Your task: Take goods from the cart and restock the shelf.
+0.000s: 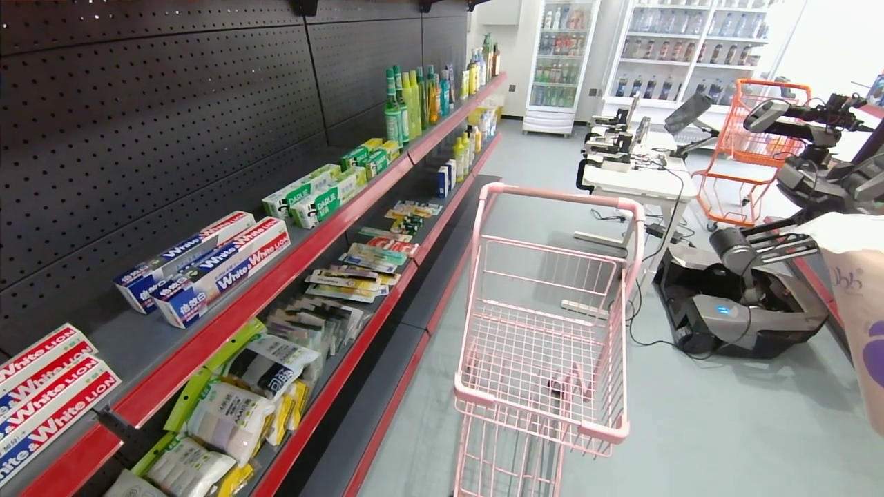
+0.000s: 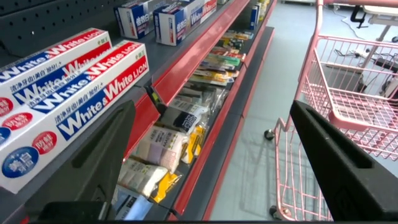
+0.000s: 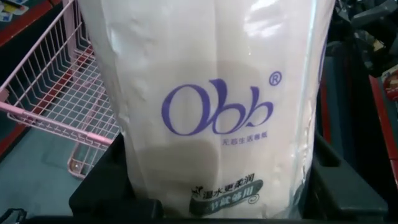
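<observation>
A pink wire cart (image 1: 563, 198) stands in the aisle beside the red-edged shelf (image 1: 276, 277). My right gripper (image 3: 224, 202) is shut on a tall white soft pack with purple print (image 3: 217, 93), which stands upright between its dark fingers (image 3: 102, 196). That pack (image 1: 860, 297) shows at the far right, level with the cart's top. The cart's basket (image 3: 56, 93) lies beside and below it. My left gripper (image 2: 217, 168) is open with nothing in it, over the shelf's front edge, close to the white-and-red toothpaste boxes (image 2: 68, 81).
The top shelf carries toothpaste boxes (image 1: 207, 262), green boxes (image 1: 318, 193) and bottles (image 1: 407, 100). Pouches and flat packs (image 1: 235, 407) fill the lower shelf. Another robot (image 1: 739, 304), a white table (image 1: 635, 179) and an orange cart (image 1: 753, 138) stand to the right. Grey floor lies open around the pink cart.
</observation>
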Robot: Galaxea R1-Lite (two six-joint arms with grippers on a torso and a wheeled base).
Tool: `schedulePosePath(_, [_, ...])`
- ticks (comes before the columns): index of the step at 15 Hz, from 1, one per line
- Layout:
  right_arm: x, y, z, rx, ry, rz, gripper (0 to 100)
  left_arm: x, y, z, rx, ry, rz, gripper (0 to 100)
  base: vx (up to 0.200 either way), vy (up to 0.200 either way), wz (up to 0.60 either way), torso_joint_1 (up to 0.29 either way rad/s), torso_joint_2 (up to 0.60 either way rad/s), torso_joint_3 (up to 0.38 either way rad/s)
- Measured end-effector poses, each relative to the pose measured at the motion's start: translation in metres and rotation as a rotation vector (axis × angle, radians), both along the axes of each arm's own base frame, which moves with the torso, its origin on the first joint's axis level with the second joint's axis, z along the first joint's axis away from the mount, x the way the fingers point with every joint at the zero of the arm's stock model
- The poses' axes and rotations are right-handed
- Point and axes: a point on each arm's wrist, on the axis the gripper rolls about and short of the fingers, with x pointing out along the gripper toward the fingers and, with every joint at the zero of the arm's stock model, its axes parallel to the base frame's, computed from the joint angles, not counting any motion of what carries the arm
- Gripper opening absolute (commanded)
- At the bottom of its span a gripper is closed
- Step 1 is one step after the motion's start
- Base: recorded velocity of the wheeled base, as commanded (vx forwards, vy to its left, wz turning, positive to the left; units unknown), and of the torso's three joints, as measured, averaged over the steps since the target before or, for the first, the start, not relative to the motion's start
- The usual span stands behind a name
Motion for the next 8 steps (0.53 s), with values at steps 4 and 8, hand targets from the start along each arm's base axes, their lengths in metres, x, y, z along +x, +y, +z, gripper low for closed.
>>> schedulePosePath(4, [-0.0077,0.0003,-0.0091,-0.008,0.005,-0.003,0,0.0000,0.0000,0.0000,0.000,0.000,0.000,100,0.000,0.000,0.00,0.175,-0.35,-0.185])
schedulePosePath(8, [-0.0098,0.0001,-0.0105,-0.030,0.006,-0.003,0,0.0000,0.0000,0.0000,0.000,0.000,0.000,100,0.000,0.000,0.00,0.171,-0.35,-0.182])
